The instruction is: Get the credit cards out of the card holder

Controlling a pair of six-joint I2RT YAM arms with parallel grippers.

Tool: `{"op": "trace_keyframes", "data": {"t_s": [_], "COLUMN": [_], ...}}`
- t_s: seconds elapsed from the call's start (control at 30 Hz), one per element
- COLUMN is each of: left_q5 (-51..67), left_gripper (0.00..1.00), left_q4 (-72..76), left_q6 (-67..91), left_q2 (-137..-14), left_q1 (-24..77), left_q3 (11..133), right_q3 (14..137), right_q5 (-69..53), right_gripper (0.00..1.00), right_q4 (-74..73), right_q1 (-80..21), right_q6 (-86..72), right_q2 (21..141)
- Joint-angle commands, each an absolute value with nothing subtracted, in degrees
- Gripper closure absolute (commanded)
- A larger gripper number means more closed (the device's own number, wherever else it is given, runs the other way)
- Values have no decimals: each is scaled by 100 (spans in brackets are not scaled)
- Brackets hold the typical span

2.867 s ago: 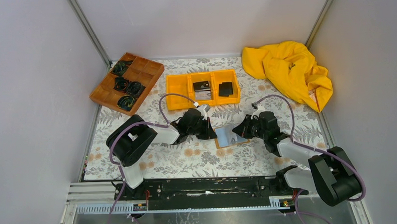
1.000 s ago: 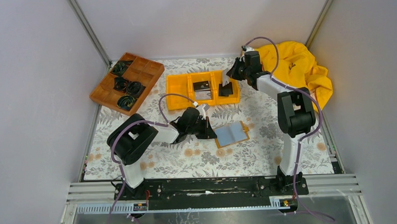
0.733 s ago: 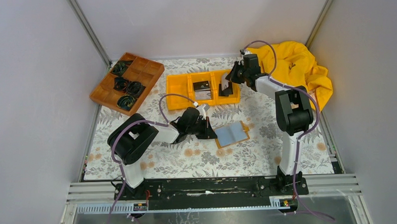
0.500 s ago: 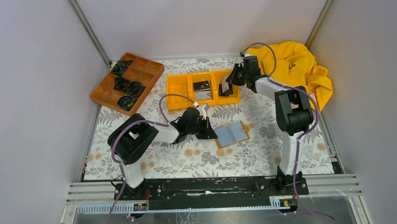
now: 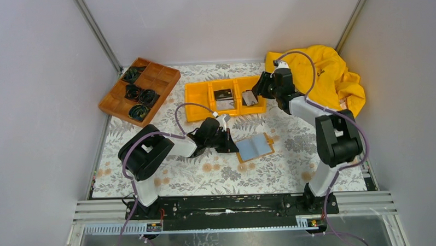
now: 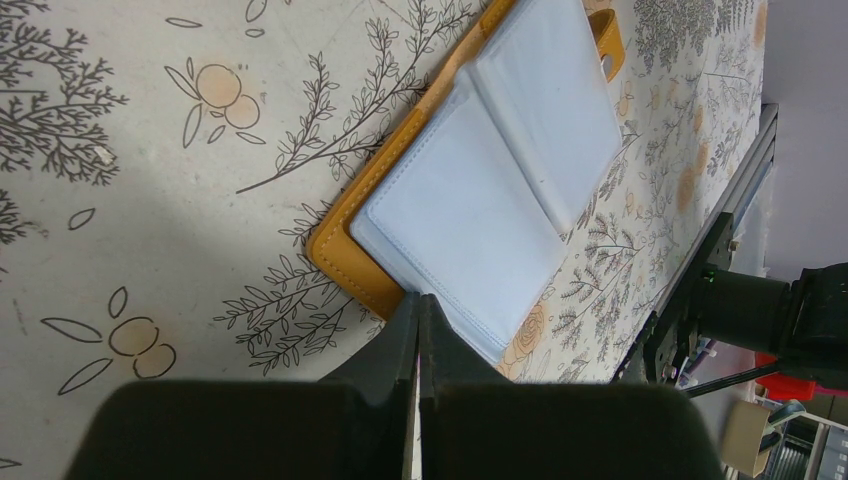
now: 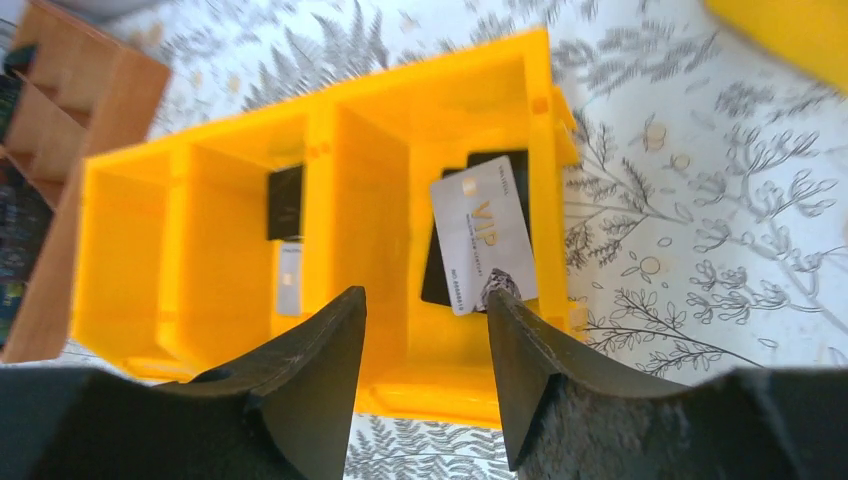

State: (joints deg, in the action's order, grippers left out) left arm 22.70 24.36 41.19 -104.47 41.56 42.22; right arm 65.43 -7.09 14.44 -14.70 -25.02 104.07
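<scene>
The card holder (image 5: pixel 255 148) (image 6: pixel 480 190) lies open on the flowered table, orange-tan outside, pale blue pockets up. My left gripper (image 5: pixel 231 146) (image 6: pixel 418 300) is shut, its tips set against the middle of the holder's left edge. No card shows in the pockets. A pale grey credit card (image 5: pixel 249 98) (image 7: pixel 483 235) lies on a black card (image 7: pixel 438 272) in the right compartment of the orange bin (image 5: pixel 199 116) (image 7: pixel 470 385). The middle compartment holds another black card (image 7: pixel 285 202) and a pale one (image 7: pixel 288 280). My right gripper (image 5: pixel 257 91) (image 7: pixel 425 300) hangs open over the bin's near-right wall, holding nothing.
A brown wooden divided tray (image 5: pixel 159 81) with black coiled items stands at the back left. A crumpled yellow cloth (image 5: pixel 318 78) lies at the back right, behind the right arm. Grey walls close in on both sides.
The right gripper has opened and let go of the pale card, which now lies in the bin's right compartment; the right arm has drawn back to the right. The left arm has not moved.
</scene>
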Motion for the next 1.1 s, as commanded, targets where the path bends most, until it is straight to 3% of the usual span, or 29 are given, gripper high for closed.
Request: {"op": "trace_keyframes", "data": {"t_s": [0.0, 0.27, 0.3, 0.37, 0.43, 0.57, 0.87, 0.9, 0.97, 1.07], "left_q5": [2017, 1903, 1874, 1824, 1793, 1694, 1627, 1632, 1612, 1594], "left_gripper": [99, 99, 99, 99, 99, 99, 100, 100, 100, 100], "left_q4": [1995, 2044, 2066, 2146, 2199, 2166, 2025, 2013, 2006, 1979], "left_q6": [3919, 3861, 3852, 3837, 3824, 3789, 3805, 3806, 3813, 3806], "left_q2": [-10610, -10474, -10434, -10341, -10258, -10214, -10298, -10298, -10292, -10282], "left_q1": [4175, 4173, 4170, 4184, 4198, 4247, 4254, 4254, 4256, 4259], "left_q3": [4230, 4177, 4155, 4091, 4041, 4055, 4123, 4118, 4106, 4105], "right_q3": [6396, 4895, 4447, 3553, 2856, 2057, 1302, 1273, 1237, 1171], "right_q5": [-190, 260, 345, 610, 674, 337, 780, 805, 741, 552], "right_gripper": [45, 52, 59, 94, 100, 100, 97, 93, 72, 60], "right_q4": [1993, 1735, 1804, 2023, 2012, 1527, 529, 498, 537, 772], "right_q1": [-1689, -2026, -2029, -2026, -2029, -2113, -2643, -2645, -2649, -2645], "right_q6": [-2222, -2180, -2279, -2463, -2667, -3129, -3511, -3512, -3517, -3555], "right_q2": [9349, 7629, 7372, 6797, 6302, 5610, 4615, 4635, 4743, 4973]}}
